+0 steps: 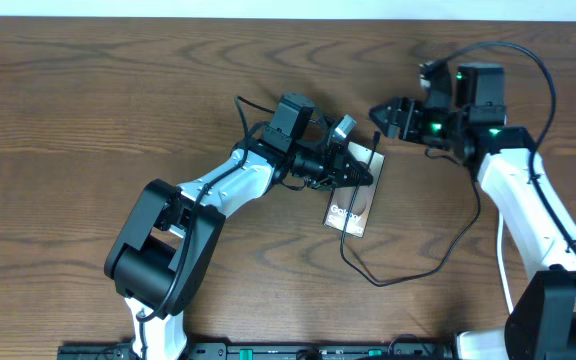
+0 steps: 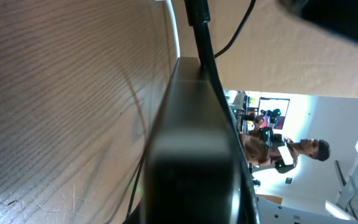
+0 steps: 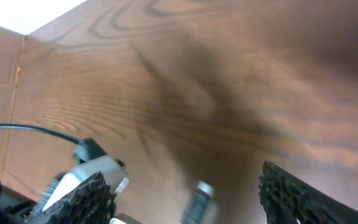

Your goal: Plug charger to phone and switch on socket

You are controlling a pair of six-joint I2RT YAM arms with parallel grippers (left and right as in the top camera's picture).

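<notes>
The phone (image 1: 351,205), pale-backed with white lettering, lies mid-table. My left gripper (image 1: 360,172) is shut on its upper part; in the left wrist view the phone (image 2: 191,124) is a dark blurred slab filling the middle. The charger (image 1: 408,278), a thin black cable, loops below the phone, and its end rises from the phone's top edge (image 1: 376,140). Just above that end, my right gripper (image 1: 381,114) stands open. In the right wrist view the connector tip (image 3: 197,200) shows blurred between the wide-apart fingers (image 3: 92,196), touching neither. The socket is out of view.
A white cord (image 1: 505,270) runs down beside the right arm's base. The charger cable (image 2: 201,37) passes along the phone's edge in the left wrist view. The left arm's silver camera housing (image 3: 89,174) sits close to my right gripper's left finger.
</notes>
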